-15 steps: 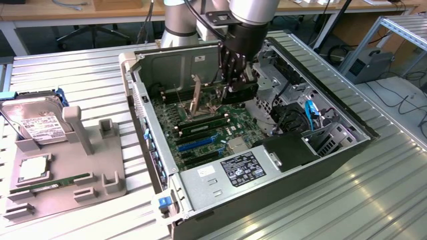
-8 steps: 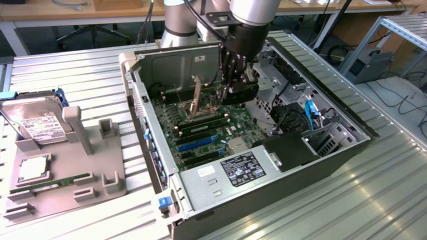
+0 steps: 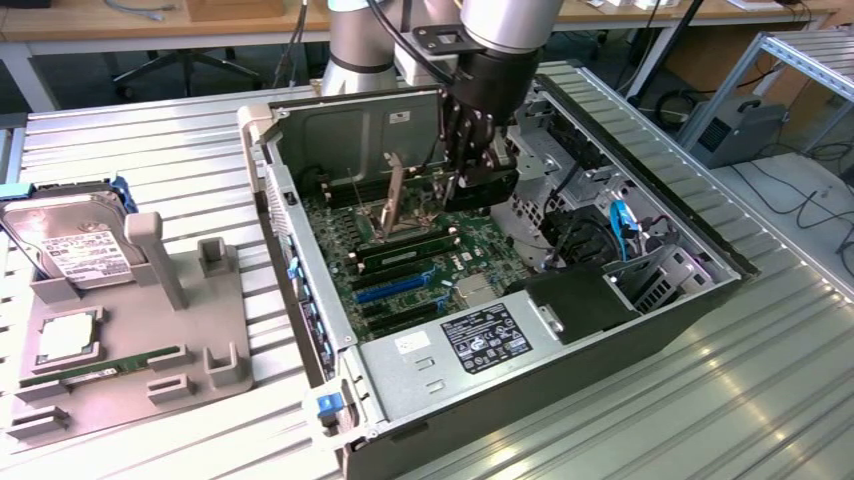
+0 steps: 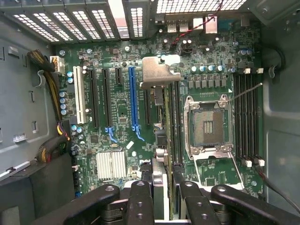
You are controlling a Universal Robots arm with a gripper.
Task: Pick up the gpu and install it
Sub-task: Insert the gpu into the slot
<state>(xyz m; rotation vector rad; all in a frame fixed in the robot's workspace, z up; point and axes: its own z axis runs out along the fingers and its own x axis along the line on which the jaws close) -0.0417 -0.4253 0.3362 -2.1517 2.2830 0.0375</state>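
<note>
Black multi-link gripper is clamping the gpu, a thin flat card seen edge-on, with its silver metal end bracket at the far end. The card is hanging over the green motherboard, between the long blue slot and the open silver CPU socket. Can't tell if it's touching a slot. A finned silver heatsink is sitting near the fingers.

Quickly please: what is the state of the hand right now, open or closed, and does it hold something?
Hand: closed on the gpu, inside the open computer case.
</note>
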